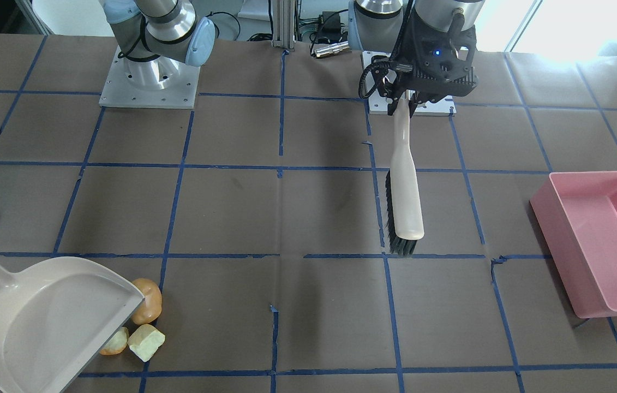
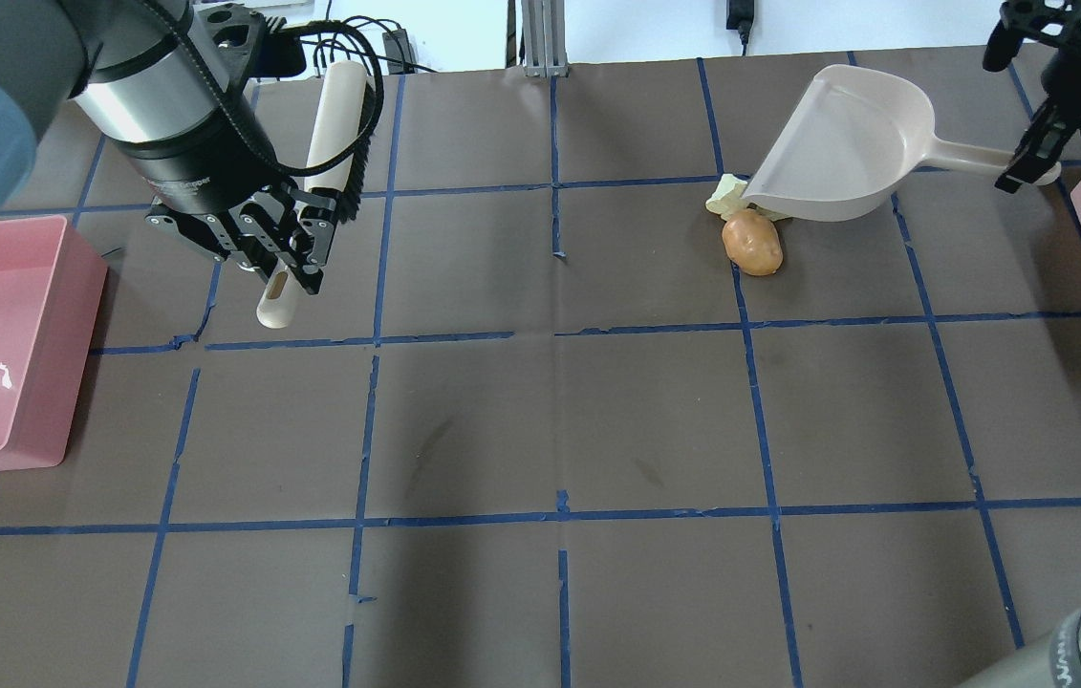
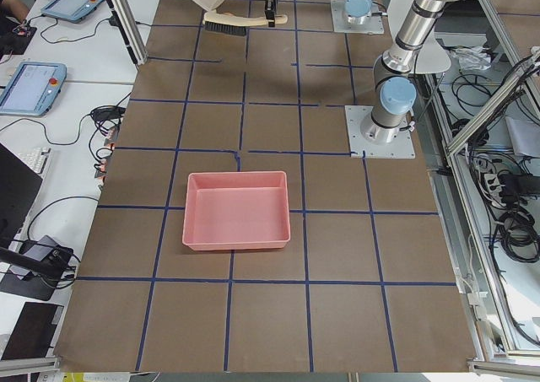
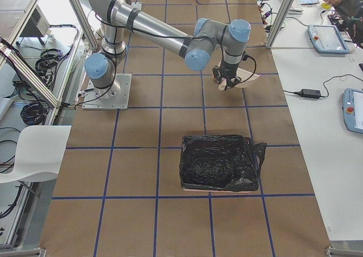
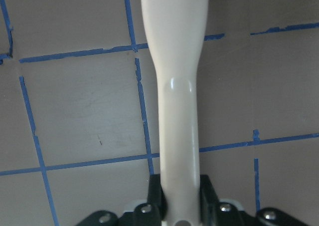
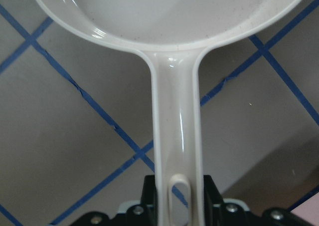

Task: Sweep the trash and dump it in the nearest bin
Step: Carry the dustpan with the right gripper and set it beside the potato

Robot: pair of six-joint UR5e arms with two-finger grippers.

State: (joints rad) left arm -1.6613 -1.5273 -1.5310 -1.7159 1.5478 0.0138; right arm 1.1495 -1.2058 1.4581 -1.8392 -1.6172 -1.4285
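Left hand [image 1: 403, 103] is shut tight on the handle of the brush [image 1: 406, 202]. Right hand [image 2: 1027, 172] is shut tight on the handle of the dustpan [image 1: 52, 322]. Both tools are picked up, so that part looks done.

The trash lies on the table [image 1: 232, 218], right at the open edge of the dustpan. It is a brown lump [image 1: 147, 300], a yellow chunk [image 1: 146, 342] and a smaller yellow chunk [image 1: 116, 343]. The dustpan has nothing inside it. The brush is well apart from the trash, so no sweeping is done yet.

Most of the job looks left to do. The brush must go over and push the three bits into the dustpan. Then the dustpan must be tipped into the closest bin. I think the bin with the black bag [image 4: 218, 163] is closer than the pink bin [image 1: 613, 240].
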